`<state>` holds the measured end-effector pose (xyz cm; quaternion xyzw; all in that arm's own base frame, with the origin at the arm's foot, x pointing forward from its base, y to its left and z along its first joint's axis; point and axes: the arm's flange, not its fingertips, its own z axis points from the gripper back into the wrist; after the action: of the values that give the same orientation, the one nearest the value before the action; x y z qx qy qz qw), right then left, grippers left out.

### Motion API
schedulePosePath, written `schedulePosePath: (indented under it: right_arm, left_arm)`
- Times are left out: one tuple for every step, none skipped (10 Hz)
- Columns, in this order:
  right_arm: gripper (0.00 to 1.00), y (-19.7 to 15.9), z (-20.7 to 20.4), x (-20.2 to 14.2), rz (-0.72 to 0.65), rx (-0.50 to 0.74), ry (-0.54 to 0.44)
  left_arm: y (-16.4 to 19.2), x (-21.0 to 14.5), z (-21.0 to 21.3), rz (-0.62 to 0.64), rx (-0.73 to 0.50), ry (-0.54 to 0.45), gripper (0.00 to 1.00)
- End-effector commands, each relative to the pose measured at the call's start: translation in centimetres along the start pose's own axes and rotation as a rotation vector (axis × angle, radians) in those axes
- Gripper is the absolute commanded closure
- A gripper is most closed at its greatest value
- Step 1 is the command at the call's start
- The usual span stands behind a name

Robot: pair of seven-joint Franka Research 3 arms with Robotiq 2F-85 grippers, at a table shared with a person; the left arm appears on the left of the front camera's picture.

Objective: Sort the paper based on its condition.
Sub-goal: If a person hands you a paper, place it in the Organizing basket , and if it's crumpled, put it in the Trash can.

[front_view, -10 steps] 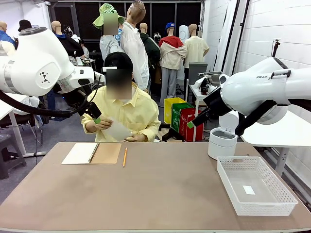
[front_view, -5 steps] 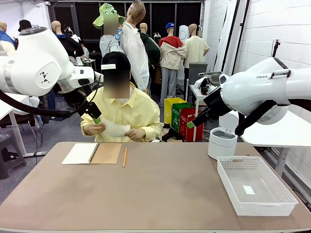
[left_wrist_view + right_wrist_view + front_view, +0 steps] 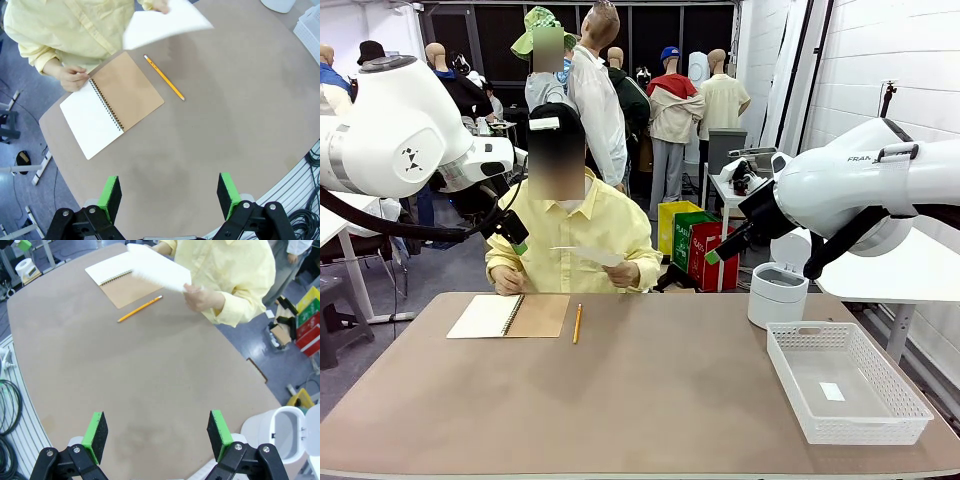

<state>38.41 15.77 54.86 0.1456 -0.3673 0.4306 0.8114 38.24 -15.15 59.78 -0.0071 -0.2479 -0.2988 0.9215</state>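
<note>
Left tool (image 3: 165,197), right tool (image 3: 157,435) spread, person's hand (image 3: 202,296) holding paper (image 3: 160,270), basket (image 3: 865,425) in front view

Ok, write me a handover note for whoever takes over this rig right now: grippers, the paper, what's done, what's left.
Left gripper: open, empty, raised above the table.
Right gripper: open, empty, raised above the table.
Paper: one sheet, held in the air by the person's hand at the table's far edge; the other hand rests at the notebook.
Basket and open white bin stand at the robot's right.
Done: nothing visibly sorted.
Left: take the sheet, judge its condition, place it.
</note>
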Motion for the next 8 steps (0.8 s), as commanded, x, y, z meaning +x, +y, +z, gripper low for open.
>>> schedulePosePath:
  right_arm:
    - [0.0,0.0,0.0,0.0,0.0,0.0,0.0]
    - [0.0,-0.3,-0.4,0.0,-0.065,0.01,0.027]
    - [0.0,-0.8,-0.8,-0.1,-0.169,0.025,0.047]
    - [0.0,-1.5,-1.2,-0.2,-0.275,0.036,0.063]
    - [0.0,-2.1,-1.5,-0.5,-0.364,0.067,0.075]
    - [0.0,-2.7,-1.9,-0.9,-0.458,0.1,0.084]
    - [0.0,-3.2,-2.2,-1.4,-0.532,0.121,0.094]
    - [0.0,-3.5,-2.4,-2.2,-0.59,0.133,0.096]
  left_arm:
    - [0.1,0.0,0.2,-0.002,0.005,-0.003,0.0]
    - [0.1,0.0,0.2,-0.002,0.005,-0.003,0.0]
    - [0.1,0.0,0.2,-0.002,0.005,-0.003,0.0]
    - [0.1,0.0,0.2,-0.002,0.005,-0.003,0.0]
    - [0.1,0.0,0.2,-0.002,0.005,-0.003,0.0]
    - [0.1,0.0,0.2,-0.002,0.005,-0.003,0.0]
    - [0.1,0.0,0.2,-0.002,0.005,-0.003,0.0]
    - [0.1,0.0,0.2,-0.002,0.005,-0.003,0.0]
